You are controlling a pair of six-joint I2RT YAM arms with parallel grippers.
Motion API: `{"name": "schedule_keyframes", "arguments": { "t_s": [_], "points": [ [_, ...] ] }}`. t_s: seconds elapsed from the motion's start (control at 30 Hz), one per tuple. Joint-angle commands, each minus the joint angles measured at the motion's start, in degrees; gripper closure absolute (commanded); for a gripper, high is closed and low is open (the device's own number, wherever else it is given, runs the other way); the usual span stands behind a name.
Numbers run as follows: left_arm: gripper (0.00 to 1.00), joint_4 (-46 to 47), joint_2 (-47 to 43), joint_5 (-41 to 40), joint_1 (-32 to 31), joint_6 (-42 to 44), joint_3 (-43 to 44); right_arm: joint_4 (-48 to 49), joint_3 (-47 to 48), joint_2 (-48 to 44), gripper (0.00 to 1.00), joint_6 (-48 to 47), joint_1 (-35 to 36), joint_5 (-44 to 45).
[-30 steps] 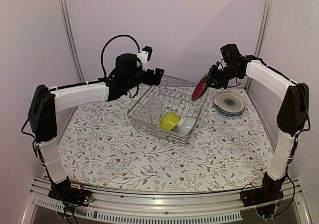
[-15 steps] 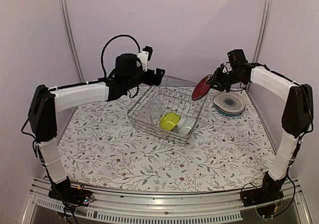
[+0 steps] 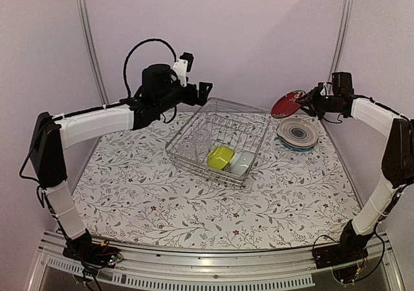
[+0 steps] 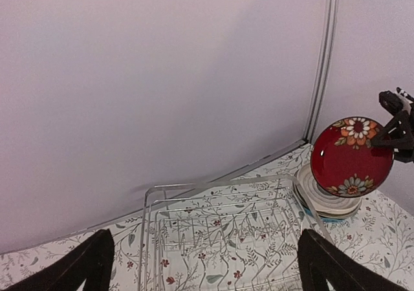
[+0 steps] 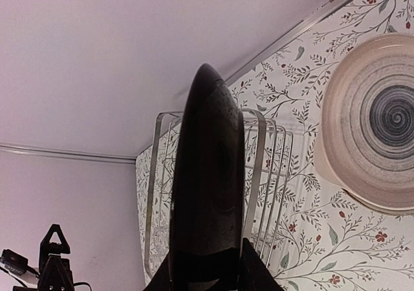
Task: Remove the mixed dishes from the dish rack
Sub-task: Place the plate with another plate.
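The dish rack point(image 3: 194, 128) stands mid-table and holds a yellow-green bowl point(image 3: 220, 156), a pale bowl point(image 3: 240, 163) and a clear glass point(image 3: 202, 138). My right gripper point(image 3: 309, 102) is shut on the rim of the dark red plate point(image 3: 288, 103), holding it tilted in the air over the stack of plates point(image 3: 297, 134). In the right wrist view the red plate point(image 5: 207, 187) shows edge-on between the fingers point(image 5: 254, 271), with the stack point(image 5: 375, 123) to its right. My left gripper point(image 3: 204, 92) hovers open and empty over the rack's far-left corner, its wrist view looking down on the rack point(image 4: 220, 229).
The left wrist view also shows the red plate point(image 4: 350, 155) above the stack point(image 4: 326, 202) by the right wall post point(image 4: 320, 64). Floral cloth point(image 3: 194, 207) covers the table. Walls close in behind and on both sides.
My right arm has carried the red plate up and to the right, from the rack's right rim to above the stack. My left gripper rose slightly and opened a little wider.
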Motion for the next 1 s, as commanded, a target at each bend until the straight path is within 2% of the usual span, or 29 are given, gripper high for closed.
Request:
{"name": "schedule_keyframes", "arguments": {
  "t_s": [0.0,0.33,0.97],
  "points": [
    [0.0,-0.32,-2.27,-0.09,0.69,0.42,-1.08,8.9,-3.31,-3.76,0.76,2.01,-4.2,-4.54],
    [0.0,-0.76,-3.95,0.19,0.6,0.34,-1.6,13.38,-7.72,-1.98,0.75,2.12,-9.68,-4.97],
    [0.01,-1.32,-4.28,0.12,0.4,0.93,-1.31,20.96,-5.17,11.48,0.74,3.53,-10.49,-8.15]
  ]
}}
